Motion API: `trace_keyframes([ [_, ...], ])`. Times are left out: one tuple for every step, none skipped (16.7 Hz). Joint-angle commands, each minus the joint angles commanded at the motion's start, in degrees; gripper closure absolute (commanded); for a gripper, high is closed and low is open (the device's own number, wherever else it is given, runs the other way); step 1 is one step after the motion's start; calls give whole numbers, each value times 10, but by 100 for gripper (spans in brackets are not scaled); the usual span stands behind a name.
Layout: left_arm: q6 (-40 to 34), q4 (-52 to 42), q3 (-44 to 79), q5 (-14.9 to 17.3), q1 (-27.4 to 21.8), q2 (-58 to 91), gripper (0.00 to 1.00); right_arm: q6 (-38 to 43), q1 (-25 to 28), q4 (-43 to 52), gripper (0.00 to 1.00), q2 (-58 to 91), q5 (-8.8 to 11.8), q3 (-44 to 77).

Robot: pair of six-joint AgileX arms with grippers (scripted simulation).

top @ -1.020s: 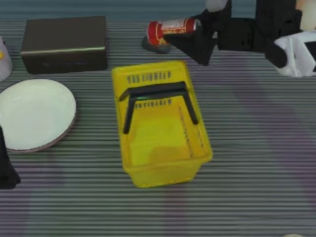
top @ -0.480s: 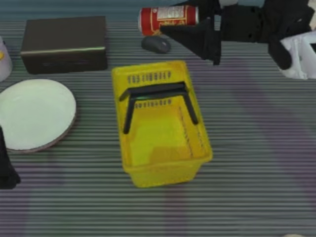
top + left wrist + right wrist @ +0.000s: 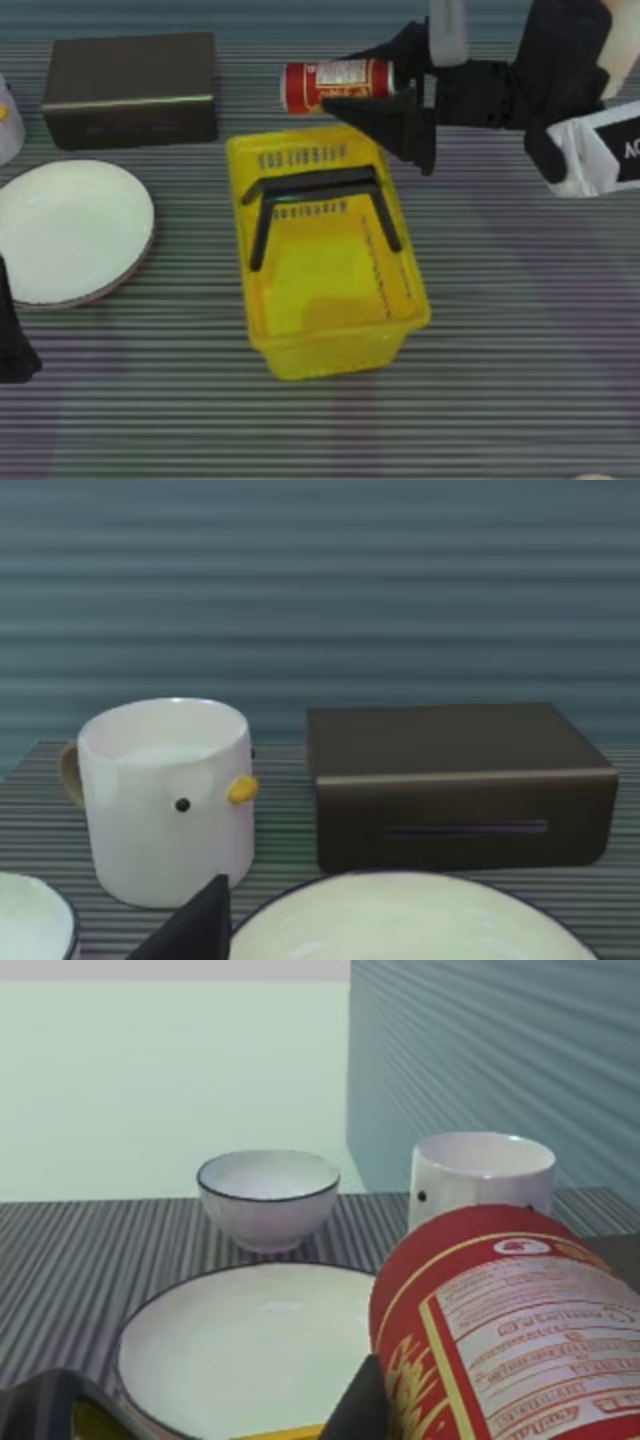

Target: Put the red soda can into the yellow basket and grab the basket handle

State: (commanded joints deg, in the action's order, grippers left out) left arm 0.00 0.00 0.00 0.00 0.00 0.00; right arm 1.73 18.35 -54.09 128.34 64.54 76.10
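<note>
Carrying the red soda can is as far as the job has got: the can is lifted and lying sideways in the right gripper, but it is not yet inside the yellow basket, and the basket handle is untouched, standing raised across the basket's far half. What is left, by my reading, is to bring the can over the open basket, let it go, and then take the handle.

The right gripper's fingers are spread wide, about the can's width, around the can, so only the can's far end sticks out beyond the fingertips, away from the arm. The basket sits just below and in front of the gripper, its far rim close under the can. In the right wrist view the can fills the near corner, held fast, with a white plate, a bowl and a mug farther off beyond it.

The left gripper is parked at the table's left edge; whether its fingers are apart I cannot tell.
</note>
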Motion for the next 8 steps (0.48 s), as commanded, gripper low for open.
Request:
trace_keyframes([
  [0,0,0,0,0,0,0,0,1,-27,100,18,-1,-7],
  [0,0,0,0,0,0,0,-1,1,-49,100,35,-1,-13],
  [0,0,0,0,0,0,0,-1,2,-65,100,48,-2,-19],
  [0,0,0,0,0,0,0,-1,2,-75,100,57,-2,-23],
  [0,0,0,0,0,0,0,-1,2,-78,100,60,-3,-24],
  [0,0,0,0,0,0,0,-1,2,-78,100,60,-3,-24],
  [0,0,0,0,0,0,0,-1,2,-78,100,60,-3,-24],
  [0,0,0,0,0,0,0,-1,2,-78,100,60,-3,-24],
])
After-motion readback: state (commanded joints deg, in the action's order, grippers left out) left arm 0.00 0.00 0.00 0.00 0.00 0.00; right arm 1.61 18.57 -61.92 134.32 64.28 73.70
